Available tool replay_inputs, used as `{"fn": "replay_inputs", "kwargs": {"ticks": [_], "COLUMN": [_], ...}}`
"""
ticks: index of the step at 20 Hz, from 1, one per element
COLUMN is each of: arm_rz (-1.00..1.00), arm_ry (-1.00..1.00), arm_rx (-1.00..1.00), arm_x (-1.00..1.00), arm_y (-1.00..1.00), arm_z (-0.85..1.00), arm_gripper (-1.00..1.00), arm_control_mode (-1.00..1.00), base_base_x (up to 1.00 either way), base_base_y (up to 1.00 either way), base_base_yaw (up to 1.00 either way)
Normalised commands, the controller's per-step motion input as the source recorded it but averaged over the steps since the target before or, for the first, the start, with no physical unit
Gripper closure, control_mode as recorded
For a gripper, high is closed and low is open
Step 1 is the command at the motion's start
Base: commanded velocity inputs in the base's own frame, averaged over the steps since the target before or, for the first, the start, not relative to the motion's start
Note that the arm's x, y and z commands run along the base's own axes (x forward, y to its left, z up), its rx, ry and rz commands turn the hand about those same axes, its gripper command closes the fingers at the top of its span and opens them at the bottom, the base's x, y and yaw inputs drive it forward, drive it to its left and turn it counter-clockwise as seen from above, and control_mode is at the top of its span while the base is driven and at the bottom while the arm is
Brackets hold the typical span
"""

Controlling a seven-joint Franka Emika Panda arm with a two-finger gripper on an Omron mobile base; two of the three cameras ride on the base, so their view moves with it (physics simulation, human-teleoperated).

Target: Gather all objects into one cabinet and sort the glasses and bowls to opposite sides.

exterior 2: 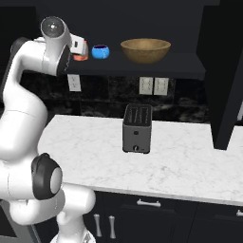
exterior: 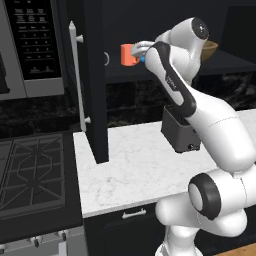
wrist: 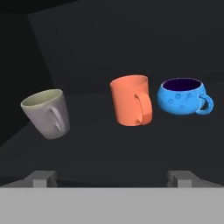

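From the left base view, my arm reaches up into the black cabinet [exterior: 95, 75], its door swung open, and the orange cup [exterior: 128, 54] sits on the shelf by my wrist. The toaster [exterior: 179, 131] stands on the marble counter [exterior: 130, 170] below.

From the right base view, the orange cup [exterior 2: 81, 51], blue cup [exterior 2: 100, 51] and wooden bowl [exterior 2: 145, 50] line the shelf, bowl farthest right.

In the hand view, my gripper [wrist: 112, 178] is spread wide and holds nothing. Ahead stand a grey mug [wrist: 47, 113], seemingly tilted, the orange cup [wrist: 131, 100] and blue cup [wrist: 183, 96].
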Motion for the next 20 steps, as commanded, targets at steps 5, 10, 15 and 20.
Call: {"fn": "replay_inputs", "kwargs": {"ticks": [5, 10, 15, 20], "arm_rz": [0.00, 0.00, 0.00, 0.00], "arm_ry": [0.00, 0.00, 0.00, 0.00], "arm_rx": [0.00, 0.00, 0.00, 0.00], "arm_x": [0.19, 0.25, 0.33, 0.27], "arm_y": [0.00, 0.00, 0.00, 0.00], "arm_z": [-0.09, -0.11, -0.06, -0.04], "arm_gripper": [-1.00, -1.00, -1.00, -1.00], "arm_control_mode": [-1.00, -1.00, -1.00, -1.00], "base_base_x": [0.00, 0.00, 0.00, 0.00], "base_base_y": [0.00, 0.00, 0.00, 0.00], "base_base_yaw": [0.00, 0.00, 0.00, 0.00]}}
